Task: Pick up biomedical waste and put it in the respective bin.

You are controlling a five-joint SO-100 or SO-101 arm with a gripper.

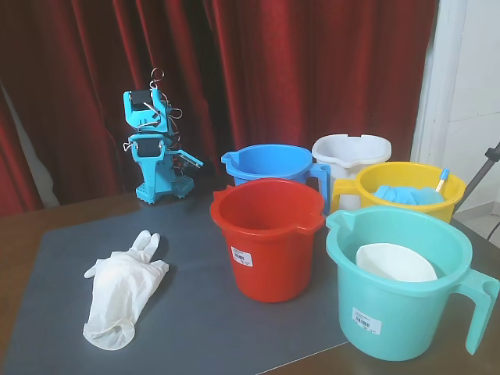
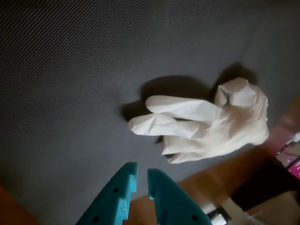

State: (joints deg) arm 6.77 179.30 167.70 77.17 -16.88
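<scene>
Wrist view shows the pincer (image 2: 142,180) with its two teal fingers nearly pressed together, just a thin slit between them, pinching nothing. The white glove (image 2: 211,124) lies flat on the dark grey mat (image 2: 70,70), up and to the right of the fingertips in that picture, apart from them, with its finger ends pointing back toward the left and its cuff end further away at the right. The mat's edge and brown table run just beside the near side of the pincer.

Fixed view has the arm (image 1: 155,144) folded up at the back of the mat, well away from the glove (image 1: 123,291), and the red bucket (image 1: 268,238) off to the glove's right among the other buckets.

My take on handling: this thing looks featherlight, totally limp and thin, so it'll drape and dangle whatever you do. Not fragile, maybe a bit slick. I'd open the jaws wide and come down on the bunched palm area where the latex is wrinkled and stands up a little, not on a single flat finger, which would probably just slide out or get pressed into the mat.
</scene>
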